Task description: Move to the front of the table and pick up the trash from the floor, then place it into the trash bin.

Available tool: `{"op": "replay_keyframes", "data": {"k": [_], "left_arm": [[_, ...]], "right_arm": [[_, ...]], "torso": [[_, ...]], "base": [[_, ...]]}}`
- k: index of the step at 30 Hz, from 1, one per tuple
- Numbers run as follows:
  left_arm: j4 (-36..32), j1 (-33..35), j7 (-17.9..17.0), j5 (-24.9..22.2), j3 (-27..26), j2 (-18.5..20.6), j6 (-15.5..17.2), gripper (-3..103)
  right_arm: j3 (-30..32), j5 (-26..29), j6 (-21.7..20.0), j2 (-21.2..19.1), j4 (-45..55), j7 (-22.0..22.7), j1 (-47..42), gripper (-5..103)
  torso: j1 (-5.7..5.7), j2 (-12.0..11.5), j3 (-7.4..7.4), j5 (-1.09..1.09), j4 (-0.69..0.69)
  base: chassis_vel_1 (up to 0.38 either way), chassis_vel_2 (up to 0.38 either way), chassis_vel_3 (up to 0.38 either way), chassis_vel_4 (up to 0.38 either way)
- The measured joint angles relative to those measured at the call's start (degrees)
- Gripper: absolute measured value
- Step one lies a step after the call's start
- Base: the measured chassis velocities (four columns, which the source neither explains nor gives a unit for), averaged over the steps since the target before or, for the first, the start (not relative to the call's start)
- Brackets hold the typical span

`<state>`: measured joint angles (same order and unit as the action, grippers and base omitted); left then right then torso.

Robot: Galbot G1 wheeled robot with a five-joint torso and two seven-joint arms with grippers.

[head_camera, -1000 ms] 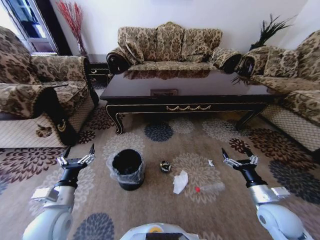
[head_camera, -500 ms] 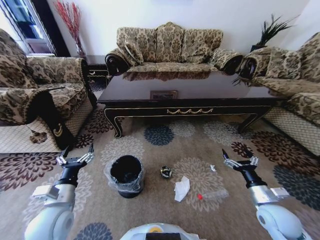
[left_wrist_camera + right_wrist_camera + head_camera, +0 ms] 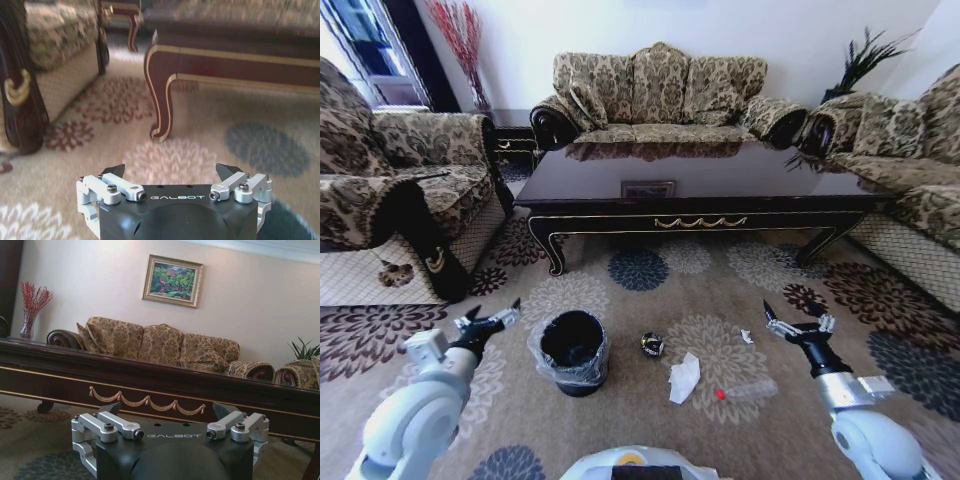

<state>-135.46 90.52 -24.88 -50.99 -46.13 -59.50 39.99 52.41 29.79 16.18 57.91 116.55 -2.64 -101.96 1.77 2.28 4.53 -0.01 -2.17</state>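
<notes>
the dark glossy table (image 3: 690,185) with gold trim stands ahead on the flowered carpet (image 3: 620,420), sofas (image 3: 655,90) around it. the black bag-lined bin (image 3: 572,350) sits on the floor just right of the left gripper (image 3: 492,320). right of the bin lie a black-yellow piece (image 3: 652,345), crumpled paper (image 3: 683,378), a red-capped bottle (image 3: 745,389) and a white scrap (image 3: 746,337). both grippers, the right gripper (image 3: 800,325) too, are spread wide and empty.
</notes>
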Motion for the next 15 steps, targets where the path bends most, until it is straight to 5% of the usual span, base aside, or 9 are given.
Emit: {"op": "replay_keyframes", "data": {"k": [15], "left_arm": [[14.3,-7.4,1.5,5.6,14.8,-0.2,-1.9,100]], "right_arm": [[-0.1,-1.4,-0.1,0.7,-0.8,0.7,-1.0,100]], "torso": [[0.01,0.0,0.00,0.01,-0.02]], "base": [[0.000,0.000,0.000,0.000]]}}
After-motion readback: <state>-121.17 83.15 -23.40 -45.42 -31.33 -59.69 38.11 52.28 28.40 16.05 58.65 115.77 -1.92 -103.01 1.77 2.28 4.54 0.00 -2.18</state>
